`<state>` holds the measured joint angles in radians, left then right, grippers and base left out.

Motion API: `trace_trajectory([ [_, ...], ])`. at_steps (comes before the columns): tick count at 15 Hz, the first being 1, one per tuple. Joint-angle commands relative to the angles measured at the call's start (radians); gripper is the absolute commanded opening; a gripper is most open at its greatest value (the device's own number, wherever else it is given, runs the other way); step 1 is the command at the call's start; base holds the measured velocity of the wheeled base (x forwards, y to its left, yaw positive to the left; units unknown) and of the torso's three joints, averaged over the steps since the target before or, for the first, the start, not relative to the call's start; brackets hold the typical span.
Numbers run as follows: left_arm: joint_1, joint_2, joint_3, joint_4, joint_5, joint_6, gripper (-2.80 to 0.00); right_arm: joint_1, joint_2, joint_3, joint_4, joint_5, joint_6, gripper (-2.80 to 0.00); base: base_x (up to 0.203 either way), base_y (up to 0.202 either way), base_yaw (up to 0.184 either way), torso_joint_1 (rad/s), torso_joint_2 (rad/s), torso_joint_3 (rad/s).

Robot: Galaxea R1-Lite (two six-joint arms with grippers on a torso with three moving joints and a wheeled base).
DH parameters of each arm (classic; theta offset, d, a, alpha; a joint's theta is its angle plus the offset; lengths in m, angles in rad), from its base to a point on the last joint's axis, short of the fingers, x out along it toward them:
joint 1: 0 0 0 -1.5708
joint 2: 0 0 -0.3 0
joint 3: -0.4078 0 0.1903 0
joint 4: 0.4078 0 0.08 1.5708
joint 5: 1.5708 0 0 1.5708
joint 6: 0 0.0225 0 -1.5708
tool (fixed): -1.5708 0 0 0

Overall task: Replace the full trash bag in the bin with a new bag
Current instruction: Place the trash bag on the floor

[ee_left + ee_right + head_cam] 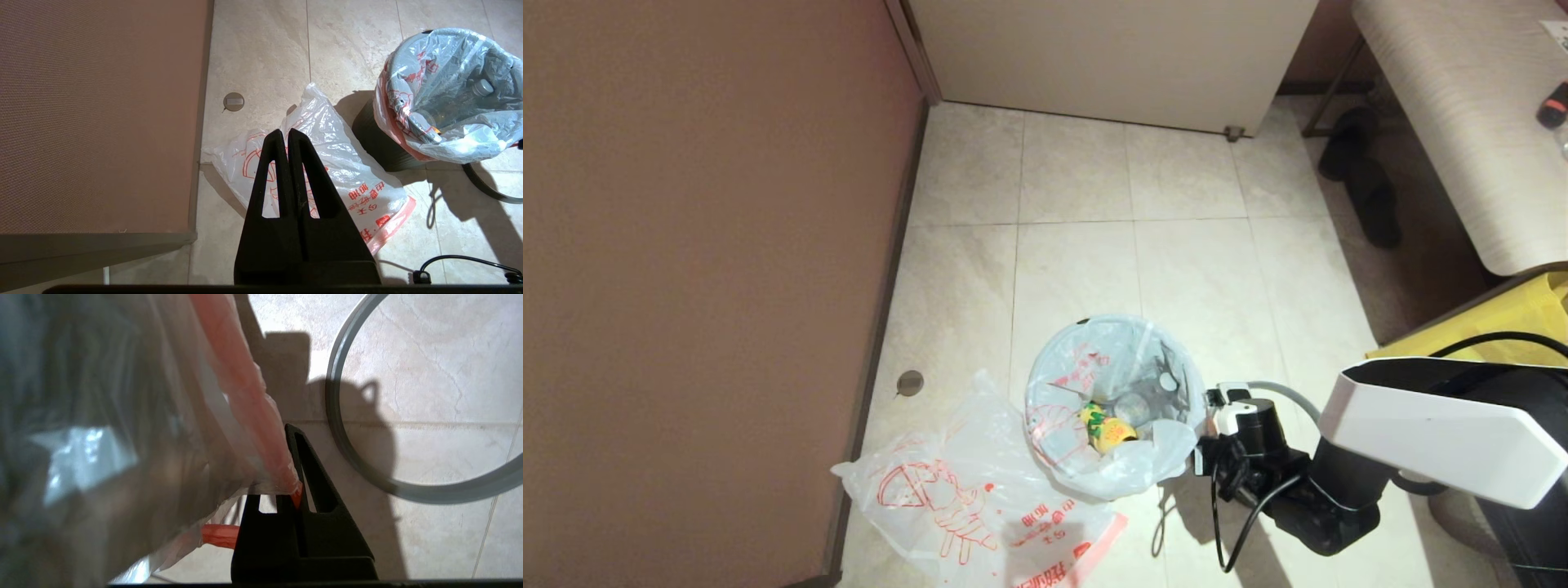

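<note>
The full trash bag point(1094, 469) lines the bin point(378, 143), its mouth open, with a yellow packet and a bottle inside. My right gripper point(1201, 457) is at the bag's right edge, shut on the orange-red band point(261, 416); one finger is hidden behind the plastic. The grey rim ring point(339, 416) lies on the floor beside the bin, under my right wrist. The new bag point(964, 506) with its red cartoon lies flat on the tiles left of the bin. My left gripper point(284, 132) hovers above the new bag point(351, 163), shut and holding nothing; it is out of the head view.
A brown wall point(703, 286) runs along the left and a white panel point(1094, 57) closes the back. A bench point(1462, 122), black slippers point(1364, 180) and a yellow fabric bag point(1503, 322) are on the right. A floor drain point(910, 381) and a black cable point(1233, 523) lie nearby.
</note>
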<state>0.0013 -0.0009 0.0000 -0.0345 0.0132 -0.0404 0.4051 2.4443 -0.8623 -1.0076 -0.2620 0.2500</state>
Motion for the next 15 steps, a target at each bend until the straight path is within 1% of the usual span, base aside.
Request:
trace_trajectory([
  [1,0.0,0.001,0.0,0.001,0.001,-0.001,-2.8,0.004,-0.098,0.045,0.015,0.007,0.01,-2.8,0.0,0.0,0.0,0.0,0.0,0.0],
  [3,0.0,0.001,0.0,0.001,0.001,-0.001,-2.8,0.024,-0.166,0.054,0.024,0.001,-0.034,-2.8,0.0,0.0,0.0,0.0,0.0,0.0],
  [4,0.0,0.001,0.0,0.001,0.001,-0.001,-2.8,0.042,-0.219,0.057,0.047,-0.006,-0.043,-2.8,0.0,0.0,0.0,0.0,0.0,0.0],
  [6,0.0,0.001,0.0,0.001,0.001,-0.001,-2.8,0.074,-0.332,0.043,0.16,-0.022,-0.051,-2.8,0.0,0.0,0.0,0.0,0.0,0.0],
  [8,0.0,0.001,0.0,0.0,0.001,-0.001,-2.8,0.088,-0.387,-0.013,0.291,-0.034,-0.073,-2.8,0.0,0.0,0.0,0.0,0.0,0.0],
  [10,0.0,0.001,0.0,0.001,0.001,-0.001,-2.8,0.11,-0.422,-0.022,0.329,-0.06,-0.107,-2.8,0.0,0.0,0.0,0.0,0.0,0.0],
  [12,0.0,0.001,0.0,-0.001,0.001,-0.001,-2.8,0.115,-0.439,-0.026,0.334,-0.077,-0.155,-2.8,0.0,0.0,0.0,0.0,0.0,0.0],
  [15,0.0,0.001,0.0,0.001,0.001,-0.001,-2.8,0.122,-0.48,-0.03,0.37,-0.079,-0.166,-2.8,0.0,0.0,0.0,0.0,0.0,0.0],
])
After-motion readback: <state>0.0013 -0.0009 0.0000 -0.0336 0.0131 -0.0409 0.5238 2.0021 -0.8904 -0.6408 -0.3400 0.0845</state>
